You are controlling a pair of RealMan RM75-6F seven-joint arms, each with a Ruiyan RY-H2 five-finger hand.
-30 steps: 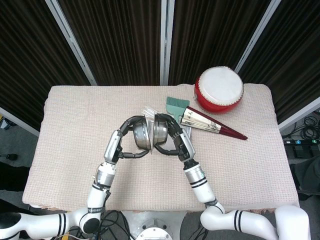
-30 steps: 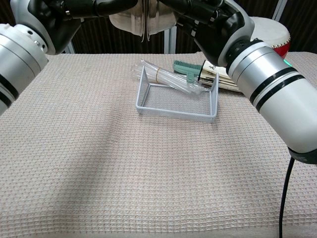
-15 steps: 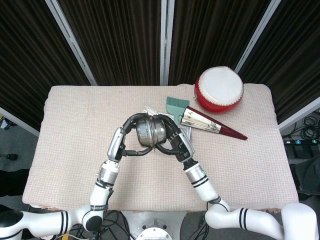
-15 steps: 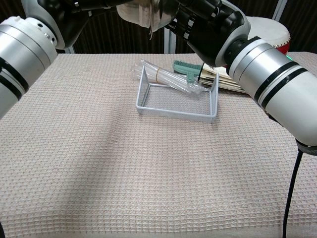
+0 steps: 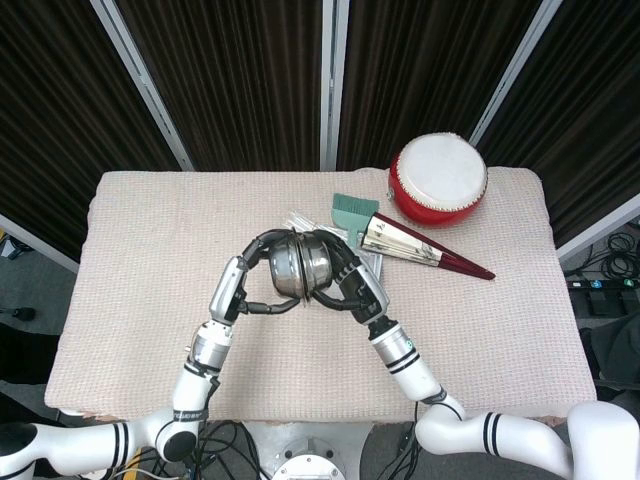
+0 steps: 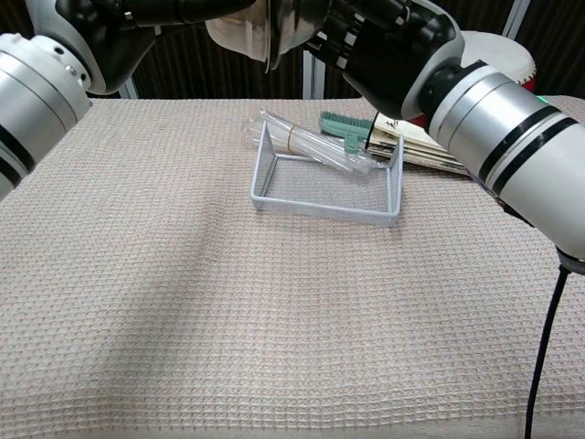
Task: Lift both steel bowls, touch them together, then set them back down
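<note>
Two steel bowls are held up in the air above the table's middle, pressed rim to rim. My left hand (image 5: 262, 262) grips the left bowl (image 5: 284, 270); my right hand (image 5: 346, 276) grips the right bowl (image 5: 320, 268). In the chest view the left bowl (image 6: 239, 32) and the right bowl (image 6: 294, 20) show at the top edge, partly cut off, with the left hand (image 6: 169, 11) and the right hand (image 6: 370, 32) wrapped round them.
A white wire rack (image 6: 324, 178) stands on the cloth below the bowls, with clear tubes (image 6: 311, 142) and a green brush (image 6: 340, 123) across it. A folded fan (image 5: 420, 250) and a red drum (image 5: 438, 180) lie at the back right.
The bowls have barely moved while staying pressed together; both hands keep their grip.
</note>
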